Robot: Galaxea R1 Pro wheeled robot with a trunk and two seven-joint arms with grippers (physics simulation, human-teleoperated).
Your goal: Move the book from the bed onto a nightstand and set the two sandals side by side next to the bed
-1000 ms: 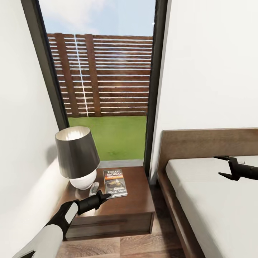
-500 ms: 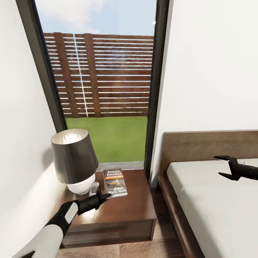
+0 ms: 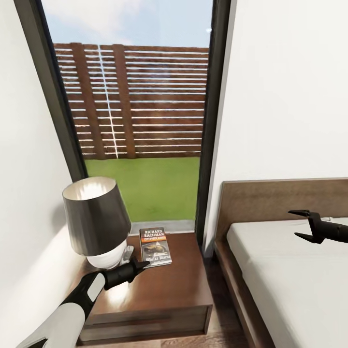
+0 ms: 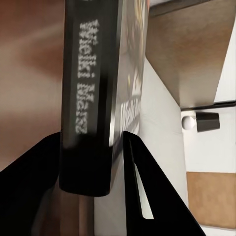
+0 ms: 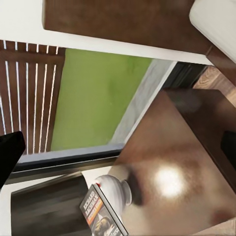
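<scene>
My left gripper is shut on the lower corner of the book, a dark paperback with "Richard Bachman" lettering. It holds the book flat just over the dark brown nightstand. In the left wrist view the book's spine sits between the two black fingers. My right gripper hangs open above the bed near the headboard, with nothing in it. The right wrist view shows the book beside the lamp. The sandals are out of view.
A lamp with a dark shade stands on the nightstand's left part, with a small white object at its base. A tall dark-framed window rises behind the nightstand. White walls close in on both sides, and a narrow strip of floor separates nightstand and bed.
The camera has shifted, so the lamp and nightstand sit lower and further left in the picture. The book has stayed with my left gripper. The right gripper remains open.
</scene>
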